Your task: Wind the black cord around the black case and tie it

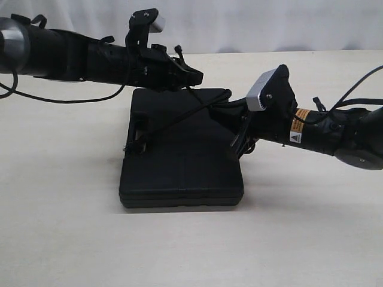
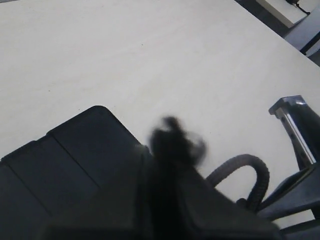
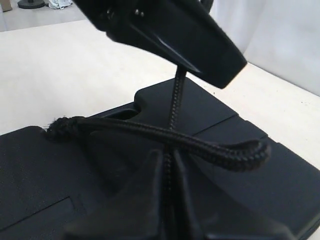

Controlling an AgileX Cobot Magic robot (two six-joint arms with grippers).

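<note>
On beige table, hold black cord, pinched by left gripper and right gripper, taut across black case.

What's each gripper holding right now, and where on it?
Both pinch the black cord: right gripper partway along, above the black case; left gripper higher up the same taut strand, seemingly near an end.

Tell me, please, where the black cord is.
Exterior view: the black cord crosses the black case from its left handle slot up to the left gripper.
</note>
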